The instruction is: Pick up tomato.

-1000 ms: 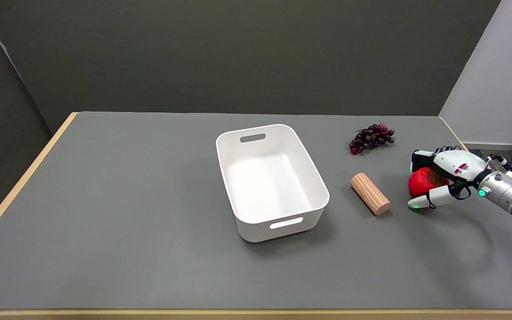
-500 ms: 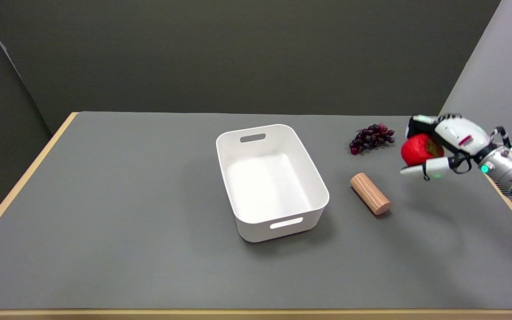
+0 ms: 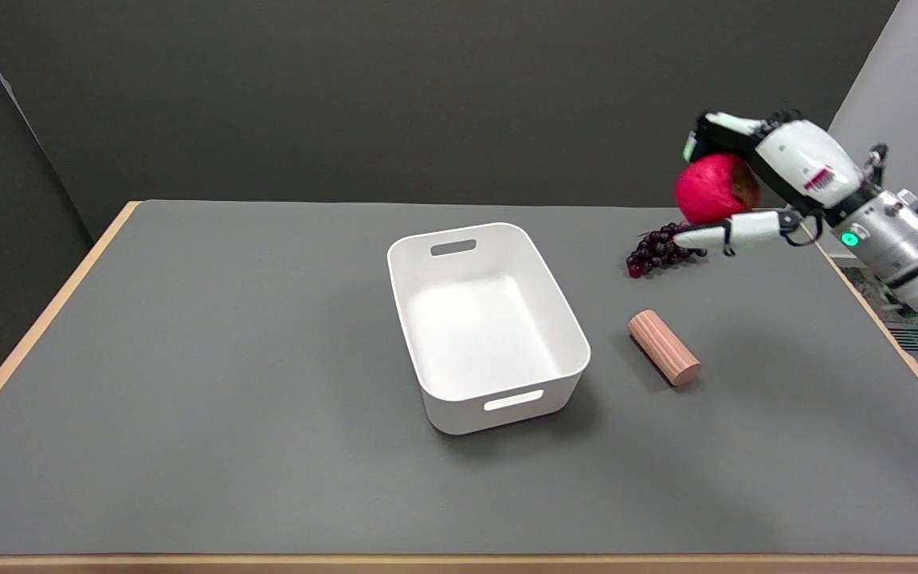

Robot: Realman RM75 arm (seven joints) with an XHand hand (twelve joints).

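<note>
The gray desk (image 3: 188, 359) carries a white bin (image 3: 487, 323) at its middle, with a wooden cylinder (image 3: 664, 359) lying to the bin's right and a bunch of dark grapes (image 3: 662, 249) farther back. Above the grapes, the robot hand (image 3: 754, 187) holds the red tomato (image 3: 710, 189) in the air, fingers curled over its top and thumb beneath it.

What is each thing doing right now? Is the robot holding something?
Round red tomato: held up in the air, off the table.
Robot's right hand: gripping the tomato, fingers around it.
White plastic bin: upright, empty.
Tan wooden cylinder: lying on its side on the grey table.
Dark purple grape bunch: lying on the table.
</note>
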